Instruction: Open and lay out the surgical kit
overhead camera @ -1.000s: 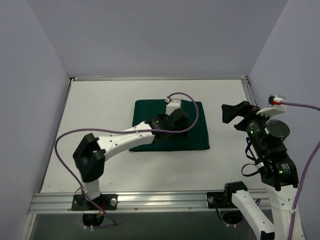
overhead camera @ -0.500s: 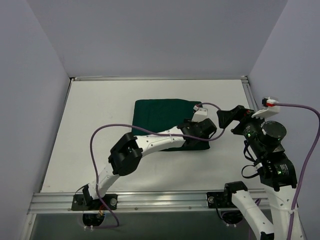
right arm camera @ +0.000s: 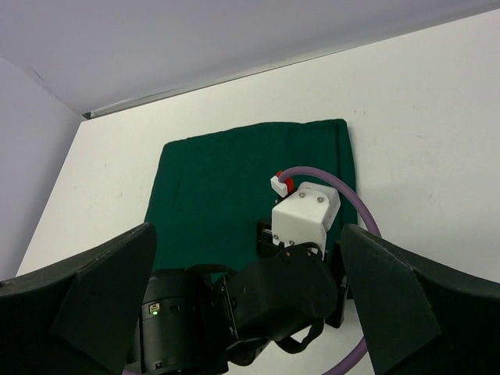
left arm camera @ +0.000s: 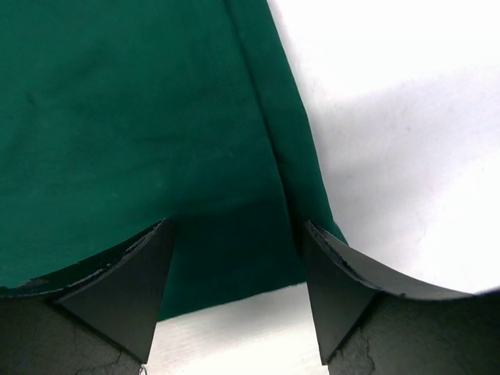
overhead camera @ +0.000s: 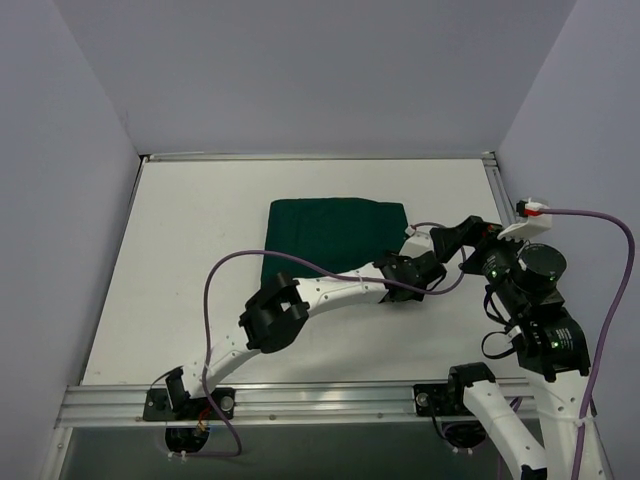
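Observation:
The surgical kit is a folded dark green drape (overhead camera: 335,232) lying flat at the middle of the white table; it also shows in the left wrist view (left arm camera: 141,133) and the right wrist view (right arm camera: 211,187). No steel tray, instruments, gauze or packet is in view. My left gripper (overhead camera: 412,272) is open, low over the drape's near right corner, its fingers (left arm camera: 125,289) straddling that corner with nothing between them. My right gripper (overhead camera: 462,235) is open and empty, hovering just right of the drape, above the left wrist (right arm camera: 305,215).
The left arm's purple cable (overhead camera: 300,262) loops over the drape's near edge. A metal rail (overhead camera: 300,400) runs along the table's near edge. Grey walls close in the left, back and right sides. The right arm's cable (overhead camera: 600,215) arcs at far right.
My left arm has swung right, from over the drape's middle to its near right corner. My right gripper has moved left and down toward that same corner.

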